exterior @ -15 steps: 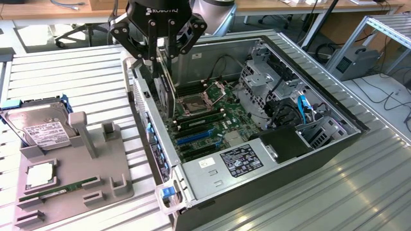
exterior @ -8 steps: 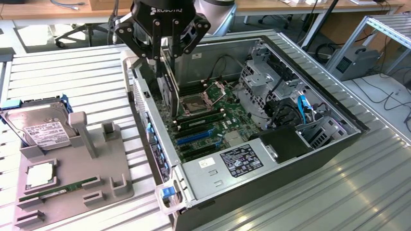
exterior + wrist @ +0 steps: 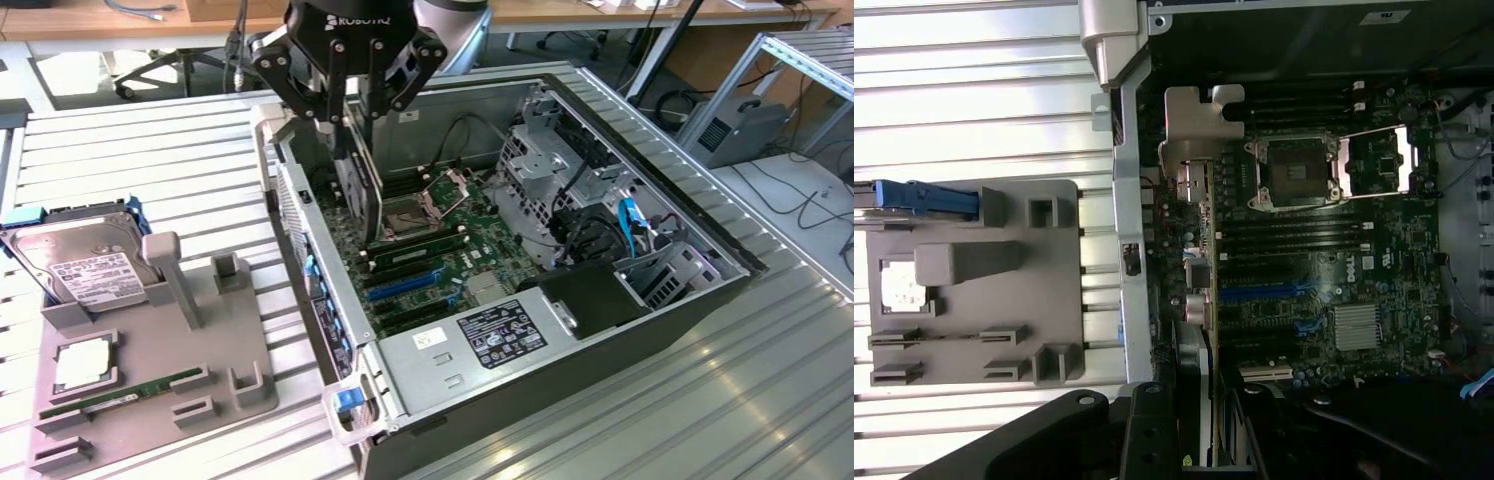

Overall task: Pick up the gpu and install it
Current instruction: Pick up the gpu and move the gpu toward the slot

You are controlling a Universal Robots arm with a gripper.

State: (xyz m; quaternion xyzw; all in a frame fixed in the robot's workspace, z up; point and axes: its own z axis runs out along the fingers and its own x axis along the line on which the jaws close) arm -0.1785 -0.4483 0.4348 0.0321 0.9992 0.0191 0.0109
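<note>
The gpu point(image 3: 358, 175) is a thin dark card that hangs on edge from my gripper point(image 3: 350, 125), which is shut on its upper edge. The card's lower end reaches down into the open computer case point(image 3: 694, 290), just above the motherboard point(image 3: 461, 245) and close to the case's rear wall. In the wrist view the gpu point(image 3: 1202, 250) is seen edge-on, with its silvery bracket point(image 3: 1194, 125) at the far end beside the rear wall. My gripper point(image 3: 1199, 440) is in the foreground. Blue expansion slots point(image 3: 407, 285) point(image 3: 1264, 292) lie on the board, apart from the card.
A grey holder tray point(image 3: 200, 400) on the slatted table at the exterior view's left carries a hard drive point(image 3: 80, 265), a silver chip point(image 3: 83, 365) and a green RAM stick point(image 3: 120, 392). Inside the case are the power supply point(image 3: 501, 330), a drive cage point(image 3: 547, 170) and cables.
</note>
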